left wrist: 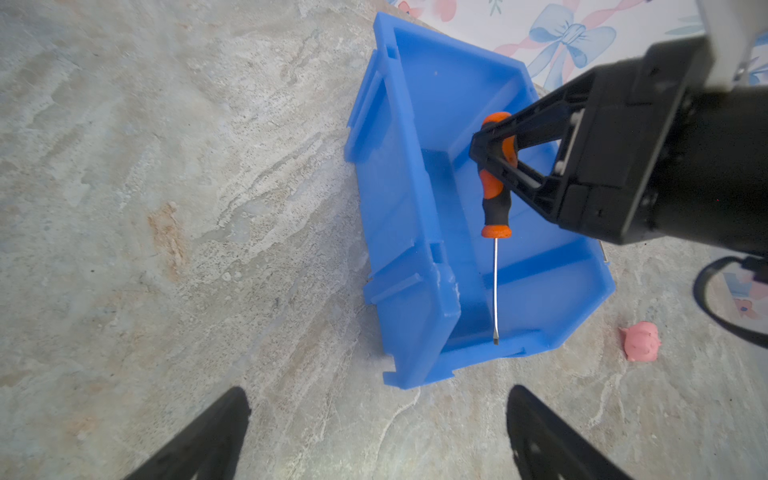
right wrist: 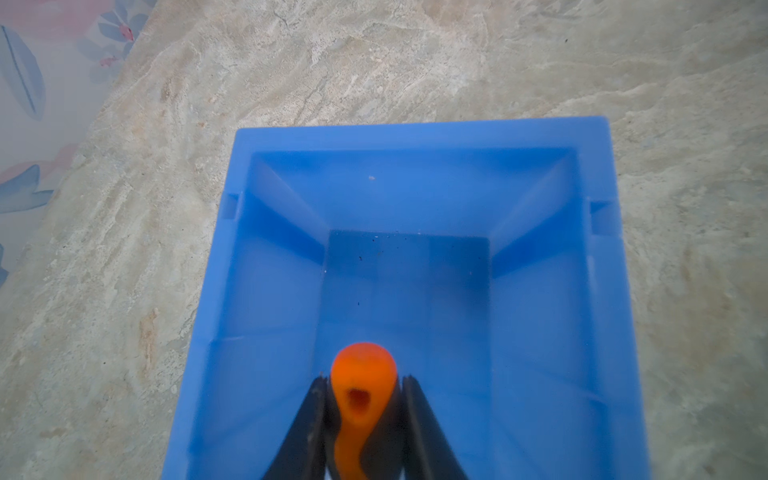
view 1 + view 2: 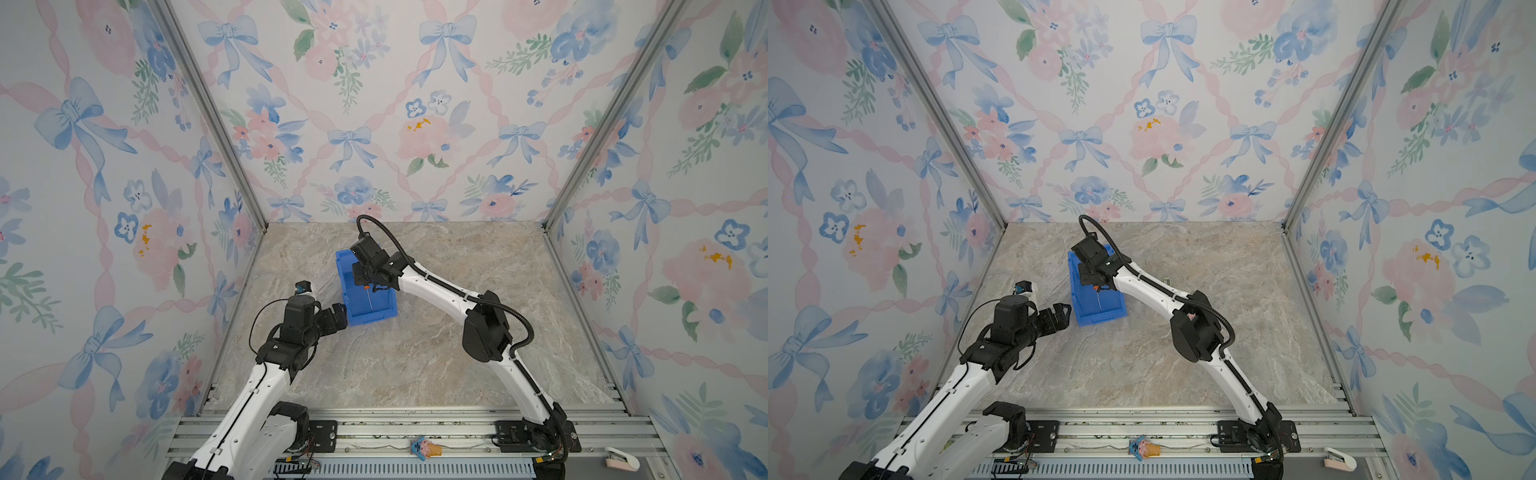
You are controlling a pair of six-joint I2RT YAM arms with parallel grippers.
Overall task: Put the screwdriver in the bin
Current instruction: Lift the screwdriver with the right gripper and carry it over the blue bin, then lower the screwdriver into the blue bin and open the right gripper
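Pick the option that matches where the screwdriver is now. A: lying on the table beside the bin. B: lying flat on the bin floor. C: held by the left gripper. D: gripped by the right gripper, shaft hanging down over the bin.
D: the right gripper is shut on the handle of the screwdriver, whose shaft points down into the bin.

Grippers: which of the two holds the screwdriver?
The right gripper: it is shut on the screwdriver by its handle, over the bin. The left gripper is open and empty.
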